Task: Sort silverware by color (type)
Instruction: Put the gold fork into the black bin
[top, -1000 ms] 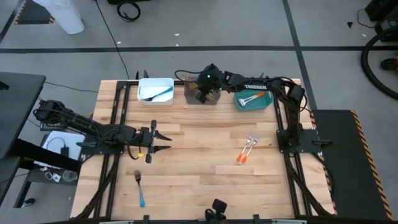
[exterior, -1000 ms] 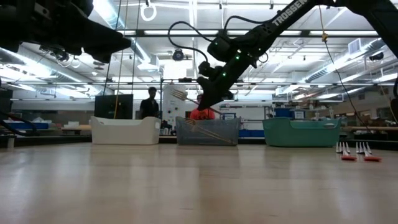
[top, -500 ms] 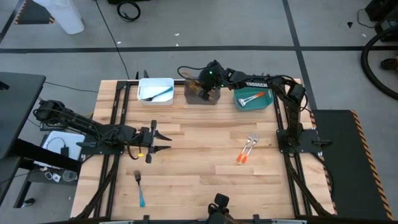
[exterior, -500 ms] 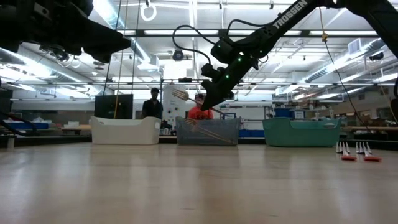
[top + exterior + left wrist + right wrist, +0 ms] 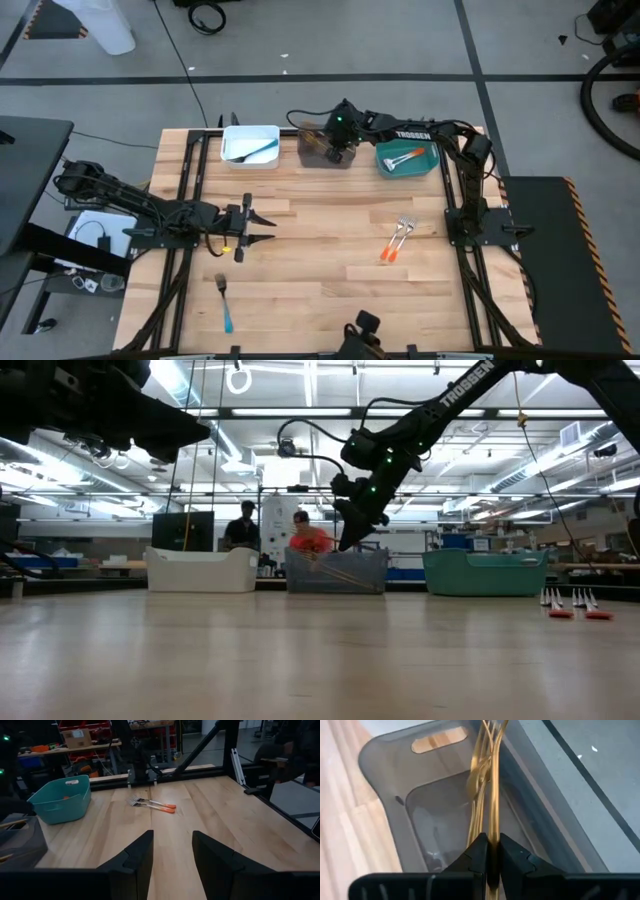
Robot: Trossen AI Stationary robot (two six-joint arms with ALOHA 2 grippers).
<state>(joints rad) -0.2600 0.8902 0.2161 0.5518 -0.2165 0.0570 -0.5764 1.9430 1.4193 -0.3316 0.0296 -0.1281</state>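
Observation:
My right gripper (image 5: 492, 856) hangs over the grey bin (image 5: 322, 150) at the table's far edge, shut on a gold fork (image 5: 492, 780) that reaches down into the bin beside other gold utensils (image 5: 479, 785). My left gripper (image 5: 172, 851) waits open above the table's left middle (image 5: 262, 228), touching nothing. Two orange-handled forks (image 5: 397, 240) lie flat right of centre. A blue-handled fork (image 5: 224, 302) lies flat near the left near corner. The white bin (image 5: 250, 146) holds a blue-handled utensil, and the teal bin (image 5: 407, 158) holds an orange-handled one. My right gripper pinches the gold fork's handle (image 5: 493, 827) between its two fingers. The fork runs on along the line of the fingers, slanting down into the grey bin (image 5: 445, 795) from above. Its far end (image 5: 492, 732) is up near the bin's wall beside the other gold utensils.
The three bins stand in a row along the far edge. Black frame rails run along the table's left and right sides (image 5: 455, 200). Bare wood lies across the table's middle and near side. People stand in the room beyond the table (image 5: 310, 538).
My right gripper has moved a little toward the table's right and down over the grey bin. The gold fork, whose tines stood out above the bin's rim, has been lowered into the bin. My left arm has kept still.

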